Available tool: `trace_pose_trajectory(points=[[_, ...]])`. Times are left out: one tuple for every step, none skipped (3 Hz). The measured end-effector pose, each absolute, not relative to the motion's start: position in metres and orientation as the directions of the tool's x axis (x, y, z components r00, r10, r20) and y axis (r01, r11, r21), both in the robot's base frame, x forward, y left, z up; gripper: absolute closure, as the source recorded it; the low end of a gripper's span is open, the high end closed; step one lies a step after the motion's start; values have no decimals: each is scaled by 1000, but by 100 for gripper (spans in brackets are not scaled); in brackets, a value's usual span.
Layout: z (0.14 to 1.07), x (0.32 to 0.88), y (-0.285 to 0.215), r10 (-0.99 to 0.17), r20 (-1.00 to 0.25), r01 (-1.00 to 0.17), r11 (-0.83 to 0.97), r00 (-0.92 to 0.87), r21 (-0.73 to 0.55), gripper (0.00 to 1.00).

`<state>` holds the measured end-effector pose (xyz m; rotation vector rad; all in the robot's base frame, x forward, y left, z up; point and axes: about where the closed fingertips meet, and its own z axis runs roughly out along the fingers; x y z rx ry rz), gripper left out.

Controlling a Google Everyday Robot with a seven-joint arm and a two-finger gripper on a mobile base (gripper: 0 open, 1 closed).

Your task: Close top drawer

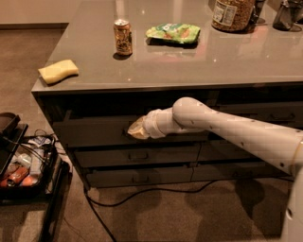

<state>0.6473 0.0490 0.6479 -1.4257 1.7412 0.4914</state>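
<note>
The top drawer [90, 133] is the wide grey-brown front just under the countertop, with a dark gap above it. My gripper [134, 130] is pressed against the middle of that front and covers the spot where the pull sits. The white arm [227, 130] reaches in from the lower right across the cabinet face.
Two lower drawers [137, 156] sit below. On the grey counter [189, 61] are a yellow sponge [57, 71], a can [123, 37], a green snack bag [173, 33] and a jar [232, 14]. A black cart of items [23, 165] stands at the left. A cable [142, 191] runs over the floor.
</note>
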Motion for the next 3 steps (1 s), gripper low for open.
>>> trace_pose_trajectory(points=[[647,650,49,-623,-782,-940,284,-29,-191,100],[645,658,49,-623,-781,-940,282,-27,-193,100],[645,664,49,-624,-781,-940,281,-25,-195,100]])
